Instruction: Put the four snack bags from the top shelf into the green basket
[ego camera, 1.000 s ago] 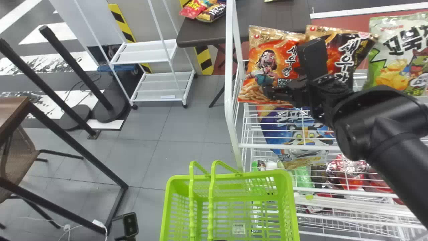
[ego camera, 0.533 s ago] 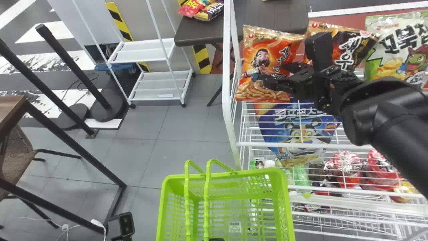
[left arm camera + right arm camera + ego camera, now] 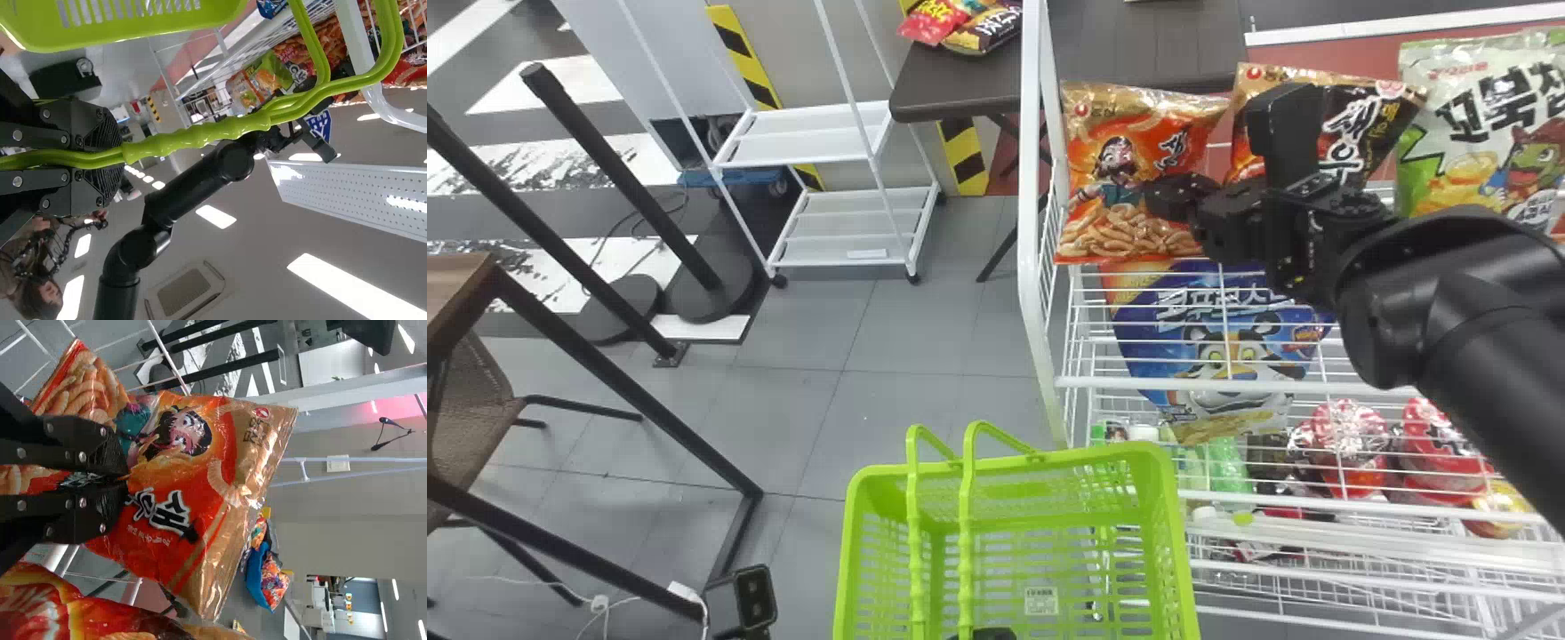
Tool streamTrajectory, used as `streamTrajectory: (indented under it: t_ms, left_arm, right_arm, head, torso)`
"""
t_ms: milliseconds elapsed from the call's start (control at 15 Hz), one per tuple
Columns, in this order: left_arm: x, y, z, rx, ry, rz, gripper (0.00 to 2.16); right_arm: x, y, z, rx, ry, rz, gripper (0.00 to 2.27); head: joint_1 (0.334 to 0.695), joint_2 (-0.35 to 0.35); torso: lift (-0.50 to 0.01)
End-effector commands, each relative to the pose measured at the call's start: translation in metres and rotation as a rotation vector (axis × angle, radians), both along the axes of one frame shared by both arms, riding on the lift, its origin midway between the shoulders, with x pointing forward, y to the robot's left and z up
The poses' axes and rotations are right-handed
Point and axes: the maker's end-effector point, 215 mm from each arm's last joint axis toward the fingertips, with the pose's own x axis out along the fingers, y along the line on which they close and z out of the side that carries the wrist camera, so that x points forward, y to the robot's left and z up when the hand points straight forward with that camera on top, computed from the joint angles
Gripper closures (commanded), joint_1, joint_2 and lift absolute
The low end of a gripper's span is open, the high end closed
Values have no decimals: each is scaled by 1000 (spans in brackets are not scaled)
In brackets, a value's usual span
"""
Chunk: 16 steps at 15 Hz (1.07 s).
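Note:
My right gripper [image 3: 1167, 196] is at the front of the orange snack bag [image 3: 1129, 227] at the top shelf's left end. In the right wrist view, the right gripper [image 3: 125, 478] pinches a fold of the orange bag [image 3: 180, 473]. Next to it stand the black-and-orange bag [image 3: 1378, 120] and the green-and-white bag [image 3: 1472, 173], the former partly behind my arm. The green basket [image 3: 1014, 464] is at the lower middle, with my left gripper [image 3: 993, 634] at the bottom edge. Seen from the left wrist, the left gripper [image 3: 121, 157] is closed around the basket handles [image 3: 200, 135].
The white rack's upright [image 3: 1032, 222] runs close left of the orange bag. A blue bag [image 3: 1218, 356] shows behind wires below it, with red packages [image 3: 1352, 444] lower down. A dark table [image 3: 951, 84] stands behind, and a white cart [image 3: 854, 222] is farther left.
My right gripper's fingers have come together on the orange bag, whose upper edge has tipped and shifted slightly. The green basket has moved a little left in the head view.

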Motion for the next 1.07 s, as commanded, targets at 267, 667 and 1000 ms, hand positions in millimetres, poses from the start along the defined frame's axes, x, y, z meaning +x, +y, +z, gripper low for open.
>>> streamTrajectory:
  t_ms: [267,667,1000]
  left_arm:
    - [1,5,1,-12,-3,7,2148]
    - [6,8,2,-9,-11,11,2148]
    - [12,5,3,-13,-18,5,2148]
  right_arm:
    - [-56,36,-1,-65,10,43,2246]
    - [-118,-17,29,-30,26,-95,2246]
    - [-191,-65,56,68,97,-174,2246]
  head:
    - [695,321]
    - [695,333]
    - [695,281]
  torso:
    - [0]
    - [0]
    - [0]
